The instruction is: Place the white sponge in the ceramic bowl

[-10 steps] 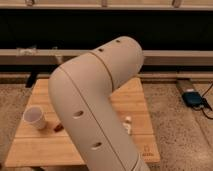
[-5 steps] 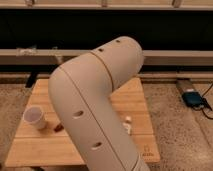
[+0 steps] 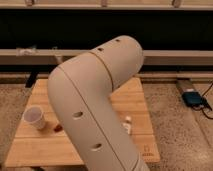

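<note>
My large beige arm (image 3: 95, 100) fills the middle of the camera view and hides much of the wooden table (image 3: 30, 145). A small white blocky piece, the white sponge (image 3: 128, 125), lies on the table just right of the arm. A small orange-red sliver (image 3: 58, 128) shows at the arm's left edge. It may be a red chili pepper, with the ceramic bowl hidden behind the arm. My gripper is not in view.
A white paper cup (image 3: 34, 117) stands on the table's left side. A blue device (image 3: 192, 97) with a cable lies on the speckled floor at the right. A long rail and a dark wall run behind the table.
</note>
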`<state>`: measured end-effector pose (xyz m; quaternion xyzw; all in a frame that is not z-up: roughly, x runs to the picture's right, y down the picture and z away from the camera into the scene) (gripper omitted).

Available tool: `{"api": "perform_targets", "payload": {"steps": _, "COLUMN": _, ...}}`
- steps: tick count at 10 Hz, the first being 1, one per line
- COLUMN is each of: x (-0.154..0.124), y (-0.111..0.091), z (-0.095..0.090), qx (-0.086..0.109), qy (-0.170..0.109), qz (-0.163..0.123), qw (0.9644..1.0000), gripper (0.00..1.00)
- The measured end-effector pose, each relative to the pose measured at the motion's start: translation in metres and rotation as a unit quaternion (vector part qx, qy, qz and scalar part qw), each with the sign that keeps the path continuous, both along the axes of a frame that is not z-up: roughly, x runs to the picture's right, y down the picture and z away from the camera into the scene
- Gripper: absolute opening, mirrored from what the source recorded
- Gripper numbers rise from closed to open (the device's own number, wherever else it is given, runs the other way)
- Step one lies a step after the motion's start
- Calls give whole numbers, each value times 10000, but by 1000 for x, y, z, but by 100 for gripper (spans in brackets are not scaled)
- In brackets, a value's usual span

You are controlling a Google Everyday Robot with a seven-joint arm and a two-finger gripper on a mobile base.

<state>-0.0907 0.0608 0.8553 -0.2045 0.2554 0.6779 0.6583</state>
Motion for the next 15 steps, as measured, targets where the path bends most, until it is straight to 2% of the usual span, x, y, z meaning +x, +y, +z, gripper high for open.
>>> {"api": "perform_targets", "payload": {"steps": 1, "x": 2, "y": 3, "z": -13, "qx": 88, "qy": 28, "qz": 32, "qw": 10000, "gripper": 69}}
{"api": "perform_targets", "payload": {"steps": 2, "x": 12, "y": 11, "z": -35, "qx": 206, "qy": 86, "qz": 118, "qw": 9997, "gripper": 69}}
{"api": "perform_targets", "payload": {"steps": 3, "x": 23, "y": 25, "z": -55, "qx": 282, "qy": 149, "qz": 242, "qw": 9992, "gripper": 69}}
{"api": "perform_targets", "payload": {"steps": 5, "x": 48, "y": 57, "z": -83, "qx": 341, "qy": 275, "qz": 562, "qw": 9975, "gripper": 69}}
{"api": "perform_targets", "payload": {"steps": 6, "x": 57, "y": 69, "z": -88, "qx": 308, "qy": 317, "qz": 731, "qw": 9963, "gripper": 69}}
{"api": "perform_targets", "payload": {"steps": 8, "x": 72, "y": 95, "z": -78, "qx": 120, "qy": 427, "qz": 1139, "qw": 9925, "gripper": 69}}
{"api": "perform_targets", "payload": {"steps": 11, "x": 83, "y": 124, "z": -48, "qx": -241, "qy": 536, "qz": 1625, "qw": 9850, "gripper": 69}}
{"api": "perform_targets", "payload": {"steps": 12, "x": 85, "y": 131, "z": -41, "qx": -345, "qy": 574, "qz": 1756, "qw": 9822, "gripper": 69}}
{"api": "perform_targets", "payload": {"steps": 15, "x": 100, "y": 139, "z": -37, "qx": -467, "qy": 692, "qz": 2002, "qw": 9762, "gripper": 69}}
